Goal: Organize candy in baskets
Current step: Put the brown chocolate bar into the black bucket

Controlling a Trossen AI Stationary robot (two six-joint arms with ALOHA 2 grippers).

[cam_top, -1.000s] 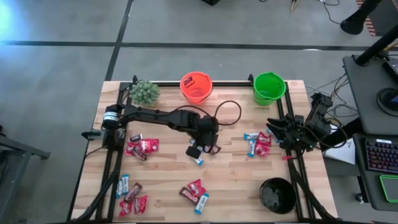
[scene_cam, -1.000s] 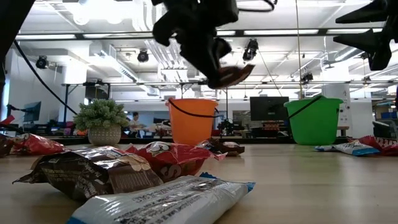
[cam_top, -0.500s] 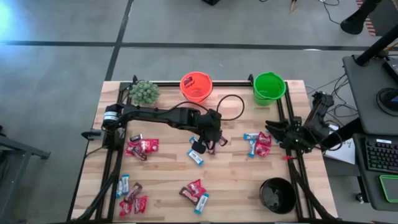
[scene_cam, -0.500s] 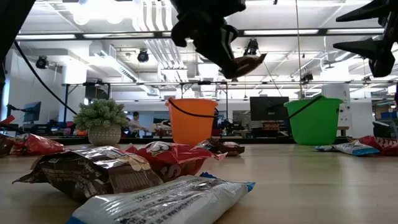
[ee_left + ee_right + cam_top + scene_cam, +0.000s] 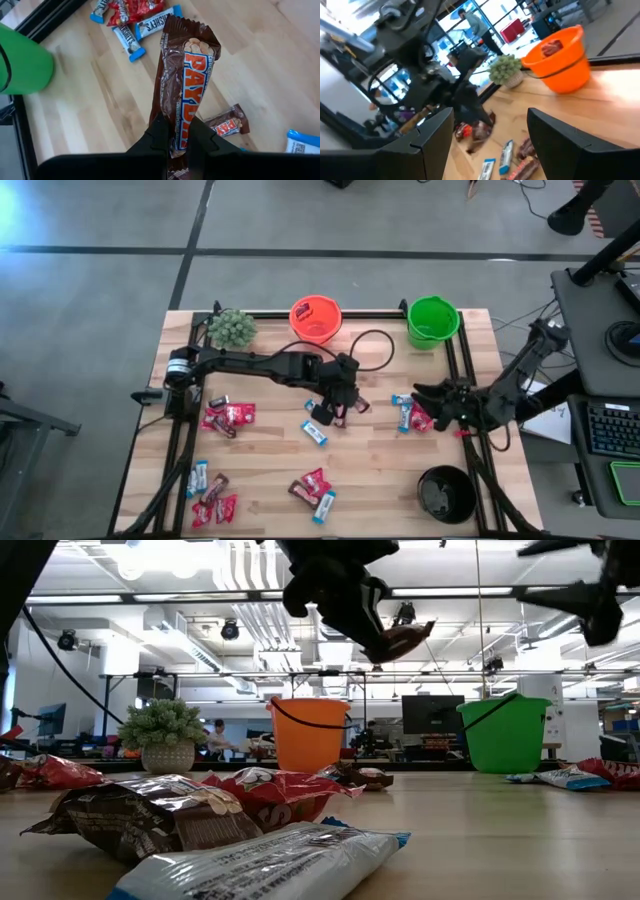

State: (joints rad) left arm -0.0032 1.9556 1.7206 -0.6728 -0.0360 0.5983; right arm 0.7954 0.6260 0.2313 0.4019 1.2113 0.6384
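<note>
Over the middle of the desk (image 5: 270, 470), the left hand (image 5: 176, 131) is clamped on a brown candy bar (image 5: 187, 80), holding it up in the air, clear of the wood. The right hand (image 5: 420, 395) hangs with its fingers spread wide and empty above a small heap of red and blue candy (image 5: 412, 410) near the desk's right side. The orange bucket (image 5: 315, 320) and green bucket (image 5: 433, 321) stand along the far edge, the black bucket (image 5: 446, 494) at the near right corner.
</note>
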